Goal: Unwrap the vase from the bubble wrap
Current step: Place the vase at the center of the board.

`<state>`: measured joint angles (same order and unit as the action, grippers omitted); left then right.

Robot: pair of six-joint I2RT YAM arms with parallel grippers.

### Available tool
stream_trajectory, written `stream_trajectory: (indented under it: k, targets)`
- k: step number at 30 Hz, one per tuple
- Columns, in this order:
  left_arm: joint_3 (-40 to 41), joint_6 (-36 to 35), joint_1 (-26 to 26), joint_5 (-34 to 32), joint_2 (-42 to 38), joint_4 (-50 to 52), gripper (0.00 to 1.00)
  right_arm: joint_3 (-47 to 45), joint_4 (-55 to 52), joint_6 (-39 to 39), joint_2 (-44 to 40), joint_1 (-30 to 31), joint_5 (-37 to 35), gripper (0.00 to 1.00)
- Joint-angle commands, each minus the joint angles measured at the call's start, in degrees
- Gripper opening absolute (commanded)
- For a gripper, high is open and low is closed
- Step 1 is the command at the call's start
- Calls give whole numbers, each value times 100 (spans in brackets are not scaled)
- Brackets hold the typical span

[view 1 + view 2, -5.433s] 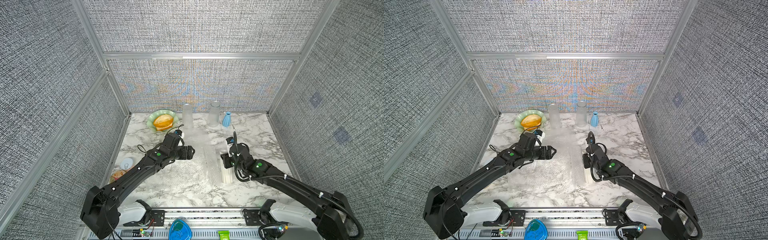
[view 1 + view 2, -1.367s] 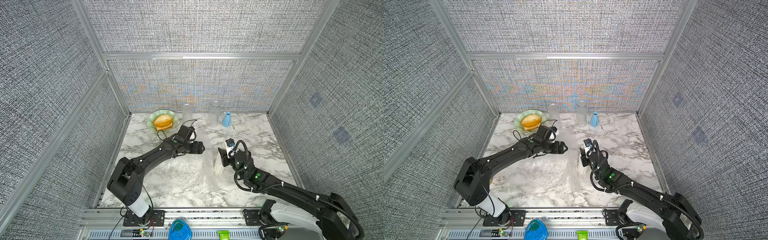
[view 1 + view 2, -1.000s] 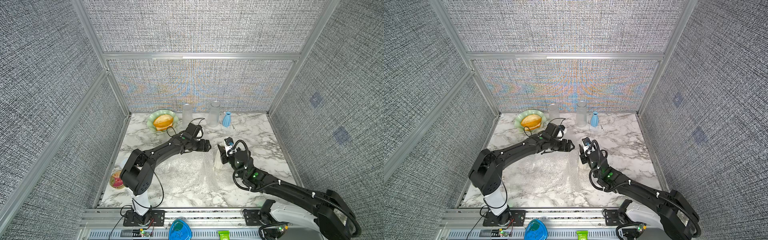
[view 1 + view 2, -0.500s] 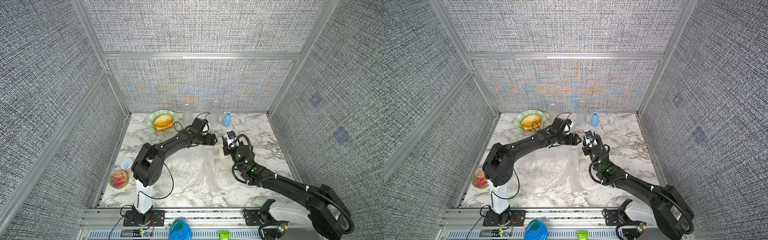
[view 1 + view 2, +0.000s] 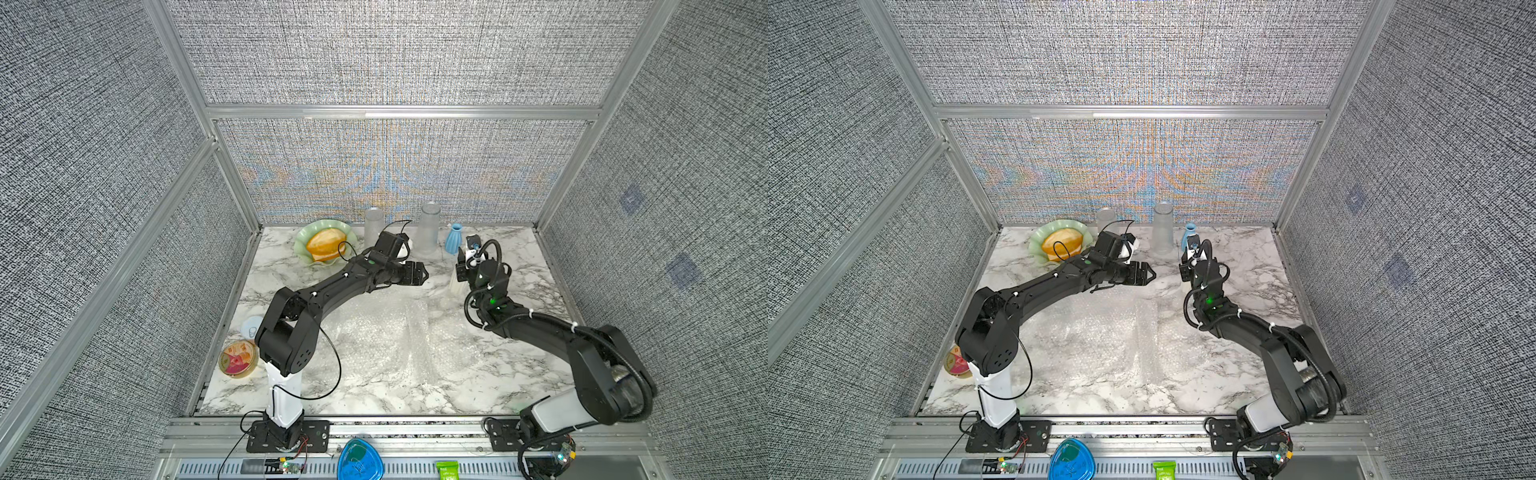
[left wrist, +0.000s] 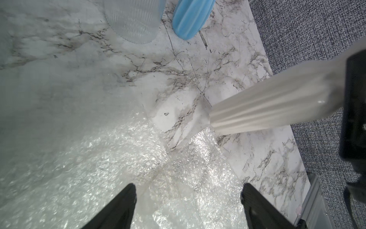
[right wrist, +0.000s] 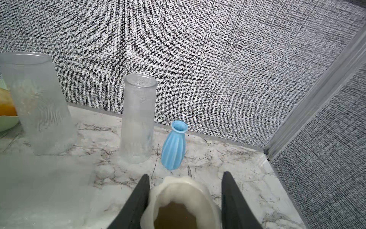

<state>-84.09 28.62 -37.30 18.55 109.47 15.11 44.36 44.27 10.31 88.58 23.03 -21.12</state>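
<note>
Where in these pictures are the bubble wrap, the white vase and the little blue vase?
bubble wrap [image 5: 386, 332], a top view, middle of the flat sheet.
white vase [image 6: 267, 107], left wrist view, ribbed side of the body.
blue vase [image 7: 173, 150], right wrist view, its ribbed belly.

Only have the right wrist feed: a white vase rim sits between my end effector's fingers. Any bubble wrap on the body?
Observer: None that shows. In the left wrist view the white vase is bare and ribbed, held tilted by the right end effector.
Operator: Where's the wrap?
Observer: The bubble wrap lies spread out on the table between the two arms.
Operator: Left side gripping it?
Observer: No. The left end effector is open and empty, over the wrap's edge near the vase's base.
</note>
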Motion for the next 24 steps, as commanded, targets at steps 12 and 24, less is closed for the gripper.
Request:
stream_trajectory:
  k: [12, 24]
  targets:
    - [172, -173, 12, 16, -302, -27, 85, 506, 981, 192, 1048, -170, 270, 29]
    - [334, -180, 12, -280, -669, 39, 90, 565, 576, 318, 614, -143, 346, 75]
